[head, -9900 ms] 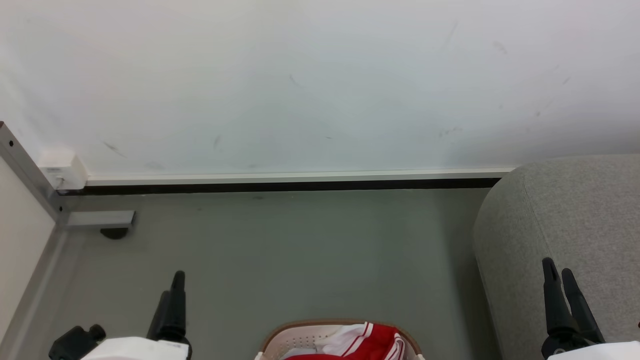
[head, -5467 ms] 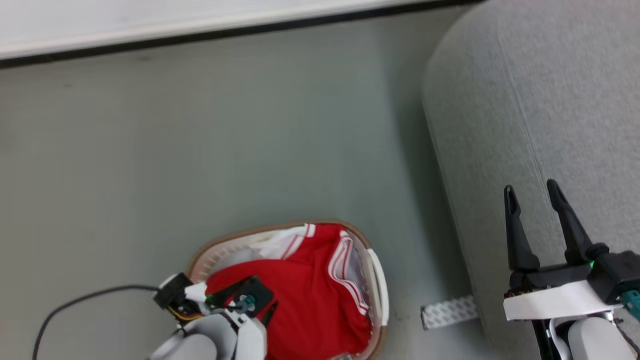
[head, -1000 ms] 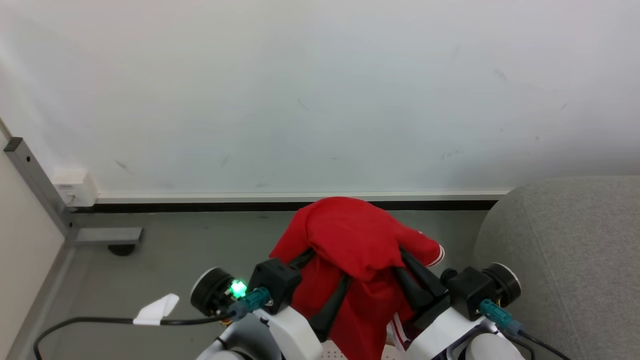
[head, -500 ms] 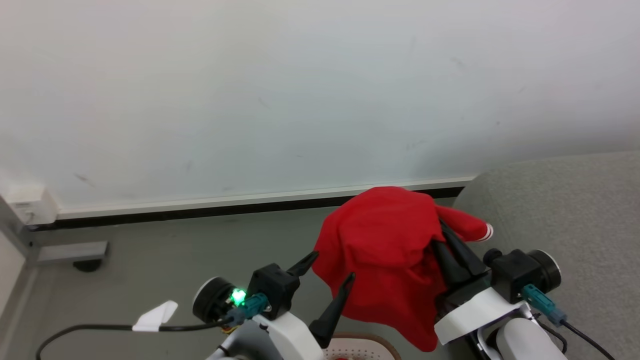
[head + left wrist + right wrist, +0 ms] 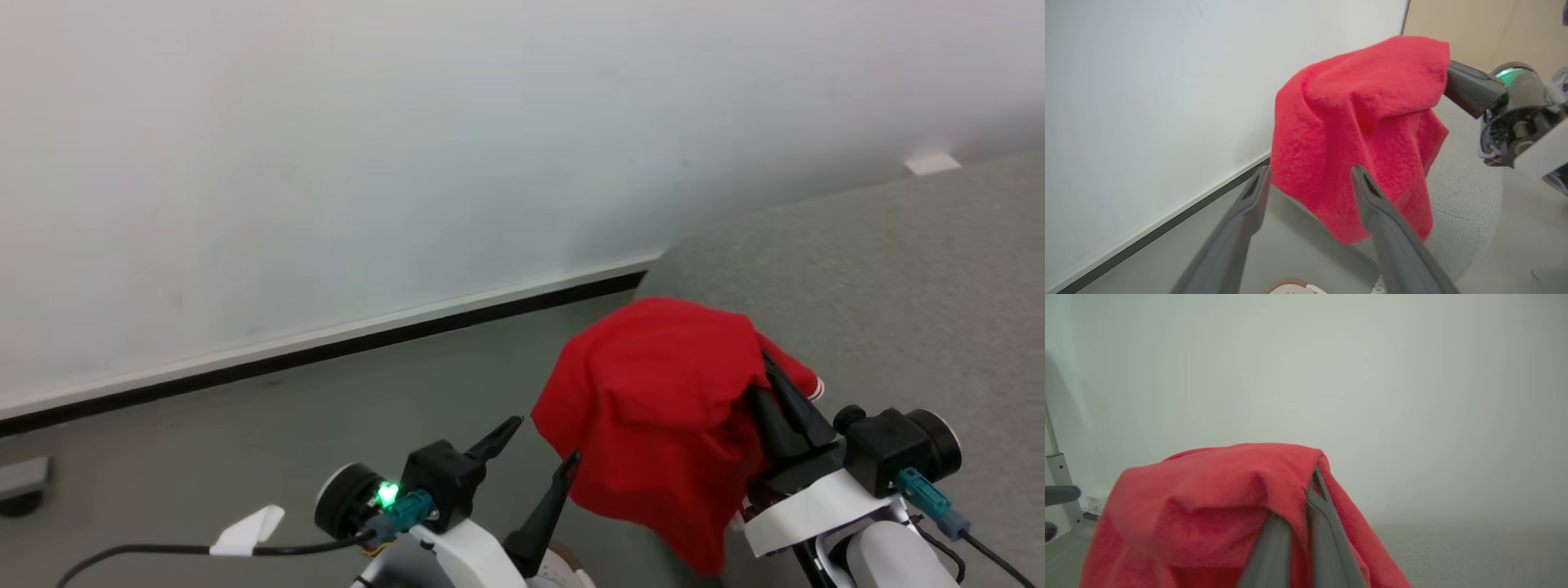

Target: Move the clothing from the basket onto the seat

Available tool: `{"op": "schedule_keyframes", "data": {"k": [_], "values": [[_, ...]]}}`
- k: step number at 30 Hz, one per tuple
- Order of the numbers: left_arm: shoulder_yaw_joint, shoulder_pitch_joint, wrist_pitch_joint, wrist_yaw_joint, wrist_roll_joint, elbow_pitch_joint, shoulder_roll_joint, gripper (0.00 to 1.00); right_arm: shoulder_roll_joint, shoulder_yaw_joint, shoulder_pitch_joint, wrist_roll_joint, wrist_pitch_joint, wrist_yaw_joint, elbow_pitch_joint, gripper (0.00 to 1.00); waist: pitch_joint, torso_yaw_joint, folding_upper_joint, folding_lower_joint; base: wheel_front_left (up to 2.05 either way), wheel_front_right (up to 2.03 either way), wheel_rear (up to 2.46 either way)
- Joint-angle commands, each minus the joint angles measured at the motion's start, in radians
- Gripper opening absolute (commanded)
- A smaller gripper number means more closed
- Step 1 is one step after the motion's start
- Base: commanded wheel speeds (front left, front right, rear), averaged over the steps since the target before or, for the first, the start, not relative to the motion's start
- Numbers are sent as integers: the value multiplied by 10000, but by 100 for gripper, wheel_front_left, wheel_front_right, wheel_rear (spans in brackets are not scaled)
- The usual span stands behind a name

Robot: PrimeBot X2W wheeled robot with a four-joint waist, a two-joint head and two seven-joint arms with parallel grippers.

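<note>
Against the pale wall, beside the seat: clothing draped off right gripper, clenched on it; left gripper splayed wide, just beside.

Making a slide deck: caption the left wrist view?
Open left gripper beside a bright red soft fabric garment hanging from the shut right gripper.

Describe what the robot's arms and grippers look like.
Each gripper has two long dark fingers on a black block, above a white arm shell. The left gripper carries a green light, a teal connector and a black cable with a white tag. The right gripper has a teal connector and black cable.
</note>
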Motion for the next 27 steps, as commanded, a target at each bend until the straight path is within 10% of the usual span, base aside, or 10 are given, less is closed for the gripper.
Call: {"op": "schedule_keyframes", "data": {"k": [1, 16, 27], "values": [[-3, 93, -27, -4, -52, -44, 58, 100, -66, -101, 56, -76, -30, -25, -96, 0, 151, -617, -1, 0, 0, 0, 0], [-122, -164, -126, -42, -9, -141, -19, 100, -201, -1013, 552, -378, 67, -23, -795, 0, 827, -2053, -1, 0, 0, 0, 0], [-272, -1452, 228, -583, 449, -558, 247, 100, 320, -3669, -718, -847, 375, -23, -1118, 0, 3153, -1272, -1, 0, 0, 0, 0]]}}
